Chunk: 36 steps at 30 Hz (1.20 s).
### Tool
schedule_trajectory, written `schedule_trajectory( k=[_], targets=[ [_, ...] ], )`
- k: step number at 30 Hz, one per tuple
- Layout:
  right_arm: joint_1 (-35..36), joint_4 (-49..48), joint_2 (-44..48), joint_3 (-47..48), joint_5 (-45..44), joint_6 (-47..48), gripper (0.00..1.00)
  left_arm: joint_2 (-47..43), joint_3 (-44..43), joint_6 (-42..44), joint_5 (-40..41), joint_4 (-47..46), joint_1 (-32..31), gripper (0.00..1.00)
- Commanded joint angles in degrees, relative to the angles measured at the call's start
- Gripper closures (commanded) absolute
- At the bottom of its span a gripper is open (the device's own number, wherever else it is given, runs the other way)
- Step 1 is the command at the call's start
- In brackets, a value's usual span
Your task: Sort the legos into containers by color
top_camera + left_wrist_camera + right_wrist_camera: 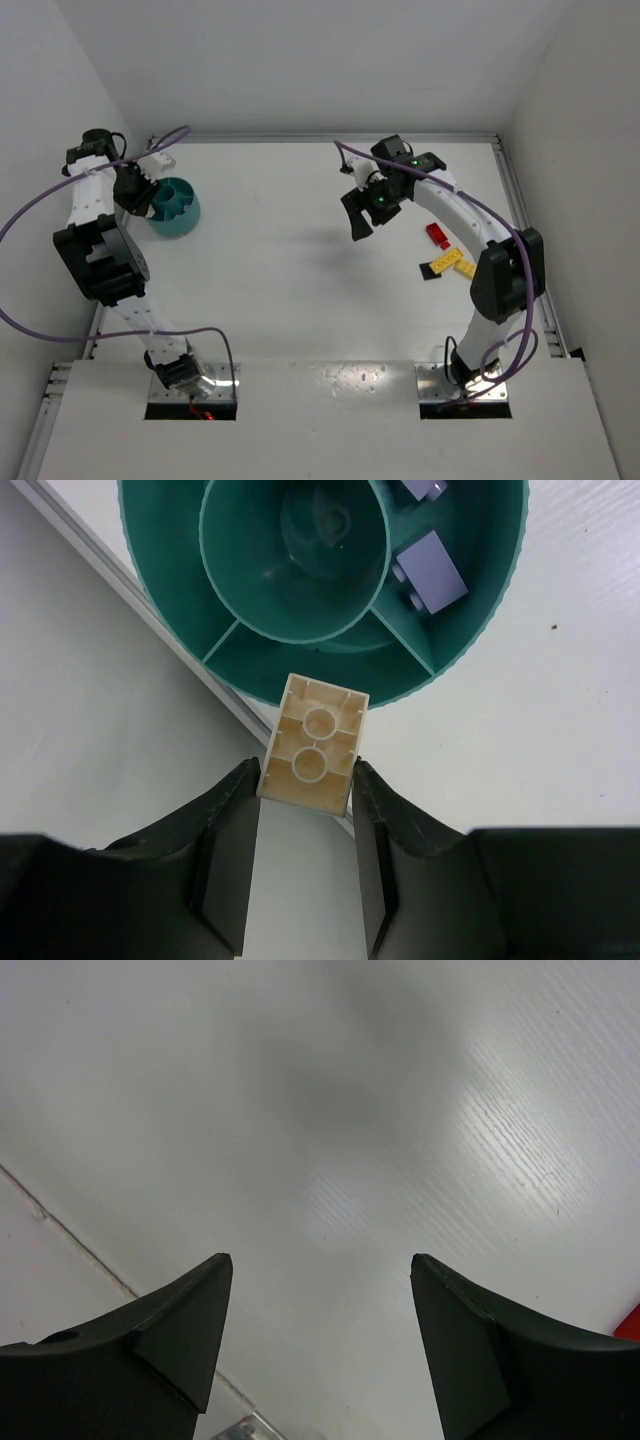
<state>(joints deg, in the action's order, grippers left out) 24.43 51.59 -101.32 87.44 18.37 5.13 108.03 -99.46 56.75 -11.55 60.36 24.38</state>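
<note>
Teal bowl (175, 207) (160, 600), a round centre ringed by walled compartments, holds two blue bricks (432, 572) in one outer compartment. A tan brick (312, 742), underside showing, sits clamped in the left gripper (306, 770) at the rim. A red brick (437, 235) and yellow bricks (446, 262) lie well away, rightward.

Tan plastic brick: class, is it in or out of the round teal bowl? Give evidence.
Out: the left gripper clamps the tan brick at the teal bowl's rim, in no compartment.
</note>
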Motion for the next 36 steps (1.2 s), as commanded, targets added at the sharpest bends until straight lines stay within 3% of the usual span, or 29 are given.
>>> schedule_trajectory(
  k=[1, 15, 19, 27, 29, 34, 36],
  targets=[
    [-0.2, 0.1, -0.5, 1.6, 0.0, 0.6, 0.28, 0.6, -2.1, -0.5, -0.1, -1.2, -0.4, 0.75],
    [-0.2, 0.1, -1.0, 1.0, 0.0, 0.6, 0.28, 2.3, -2.6, -2.3, -0.7, -2.9, -2.0, 0.64],
    [-0.2, 0.1, -1.0, 1.0, 0.0, 0.6, 0.28, 2.3, -3.1, -2.9, -1.9, -3.9, -2.0, 0.51],
    [-0.2, 0.1, -0.4, 0.5, -1.1, 0.6, 0.28, 0.0, -3.6, -3.9, -3.8, -4.5, -2.0, 0.46],
    [-0.2, 0.1, 0.2, -0.1, -1.7, 0.6, 0.28, -0.9, -4.9, -3.9, -6.1, -4.0, -0.9, 0.46],
    [-1.2, -0.4, 2.1, -5.0, -8.5, 1.1, 0.28, -9.0, -6.4, -3.9, -20.3, -0.5, 1.1, 0.44],
    [-1.8, -1.1, 3.4, -7.1, -10.0, 1.6, 0.28, -12.9, -3.0, -3.9, -26.0, -0.5, 1.1, 0.31]
  ],
)
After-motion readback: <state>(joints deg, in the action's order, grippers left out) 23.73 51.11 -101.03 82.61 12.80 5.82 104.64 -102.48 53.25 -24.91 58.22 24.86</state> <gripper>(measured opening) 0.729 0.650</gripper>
